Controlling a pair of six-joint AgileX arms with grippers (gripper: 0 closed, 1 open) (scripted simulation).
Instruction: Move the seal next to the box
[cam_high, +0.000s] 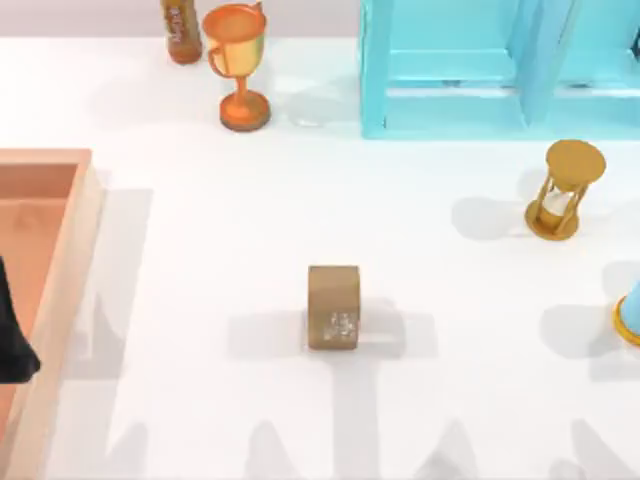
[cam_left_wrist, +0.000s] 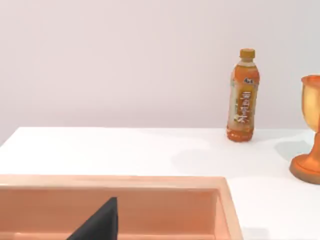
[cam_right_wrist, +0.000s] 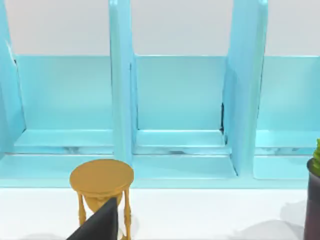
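The seal (cam_high: 333, 307), a small tan-brown block with a whitish pattern on its near face, stands on the white table near the middle, untouched. The box (cam_high: 62, 262), a big shallow wooden tray with thick orange-tan walls, lies at the table's left edge, well apart from the seal. A dark part of my left arm (cam_high: 12, 345) hangs over the box's inside, and the left wrist view looks across the box's far wall (cam_left_wrist: 115, 181) with a black piece of the left gripper (cam_left_wrist: 100, 226) low in it. Part of my right gripper (cam_right_wrist: 102, 224) sits before the hourglass.
At the back left stand an orange drink bottle (cam_high: 181, 30) and an orange trophy cup (cam_high: 238, 68). A cyan shelf unit (cam_high: 480, 70) fills the back right. A golden hourglass (cam_high: 565, 190) stands right, and a blue object with an orange rim (cam_high: 630, 315) is at the right edge.
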